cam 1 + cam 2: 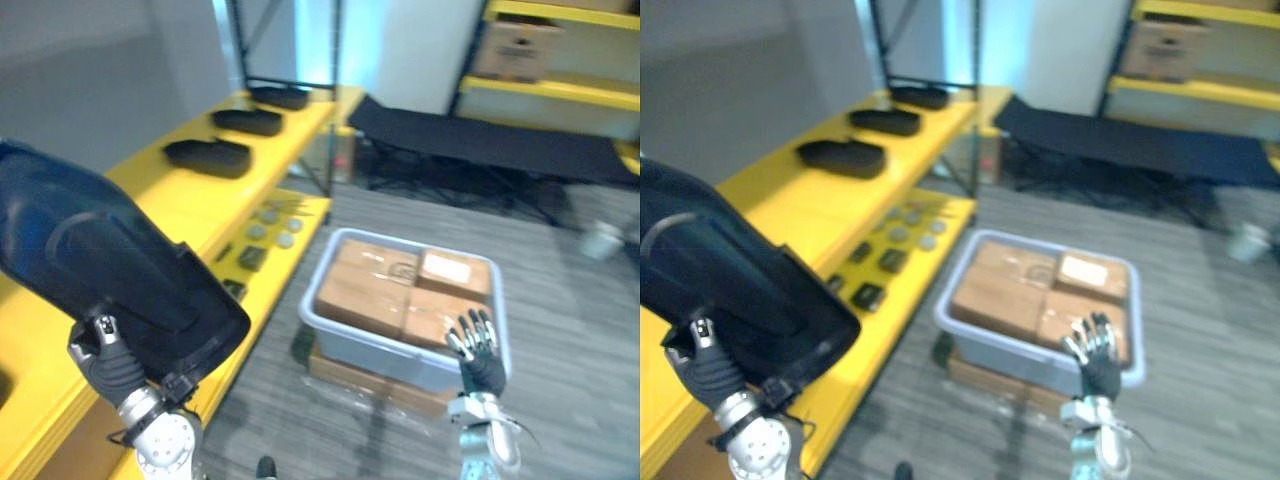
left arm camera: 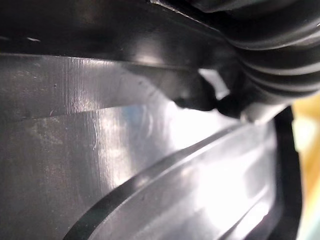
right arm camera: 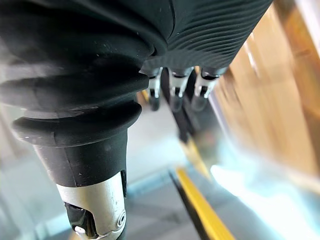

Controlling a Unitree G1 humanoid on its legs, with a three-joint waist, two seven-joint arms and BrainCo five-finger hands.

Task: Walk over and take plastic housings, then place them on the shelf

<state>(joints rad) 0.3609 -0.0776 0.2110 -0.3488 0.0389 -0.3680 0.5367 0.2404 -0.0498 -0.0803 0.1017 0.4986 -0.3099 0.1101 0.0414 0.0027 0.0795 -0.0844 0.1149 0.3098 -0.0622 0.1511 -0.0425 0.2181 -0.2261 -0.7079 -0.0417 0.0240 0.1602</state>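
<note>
Black plastic housing (image 1: pixel 110 260), likely light, stiff and slick, best gripped by its rim, hides the left hand (image 1: pixel 103 358) fingers, so I cannot tell its grip; right hand (image 1: pixel 478 348) spread, empty.

Robot's 2 hands, left hand (image 1: pixel 103 362) and right hand (image 1: pixel 481 365): back and wrist of each under a dark ribbed cover (image 3: pixel 215 25), bellows-shaped at the wrist. Right fingers (image 3: pixel 173 86) silver, dark-tipped. Right thumb joint silver-grey, cylindrical, with 1 small round screw in a dark recess.
</note>
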